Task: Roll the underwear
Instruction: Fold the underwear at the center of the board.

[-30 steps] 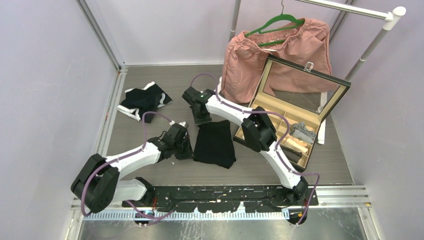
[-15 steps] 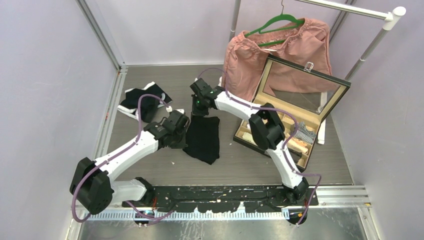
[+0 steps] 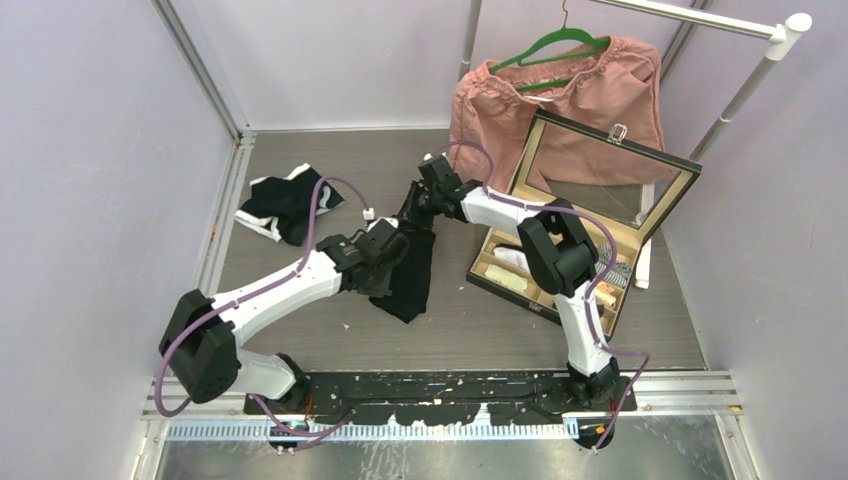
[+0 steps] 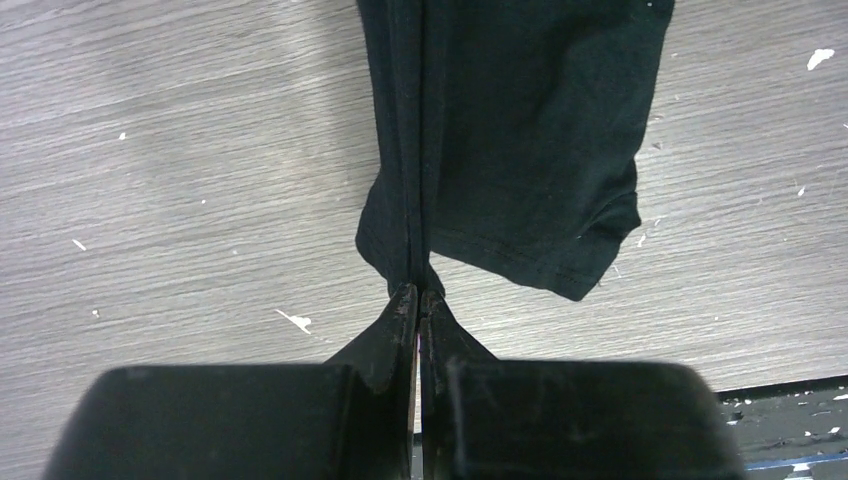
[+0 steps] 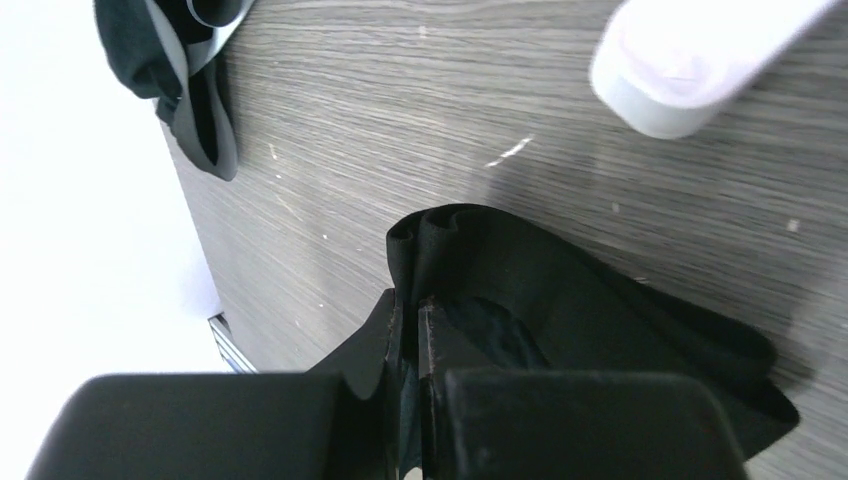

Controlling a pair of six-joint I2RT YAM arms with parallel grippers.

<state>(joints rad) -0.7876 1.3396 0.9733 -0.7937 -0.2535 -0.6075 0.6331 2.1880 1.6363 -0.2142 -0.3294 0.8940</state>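
A black underwear (image 3: 412, 282) lies on the grey wood table, its left edge held up. My left gripper (image 3: 388, 262) is shut on its near left corner, and the pinch shows in the left wrist view (image 4: 418, 296) with the cloth (image 4: 530, 140) stretching away from it. At the edge's far end my right gripper (image 3: 417, 215) is shut on a bunched fold (image 5: 411, 312) of the same black cloth (image 5: 610, 310). A second underwear (image 3: 286, 200), black with white bands, lies loose at the far left (image 5: 190, 80).
A pink garment (image 3: 560, 100) on a green hanger hangs from the rack (image 3: 745, 95) at the back right. An open black box (image 3: 600, 215) with rolled items stands to the right of the arms. A wall runs along the left side.
Both grippers have lifted the black underwear's left edge off the table. The cloth went from lying flat to having its left edge raised.
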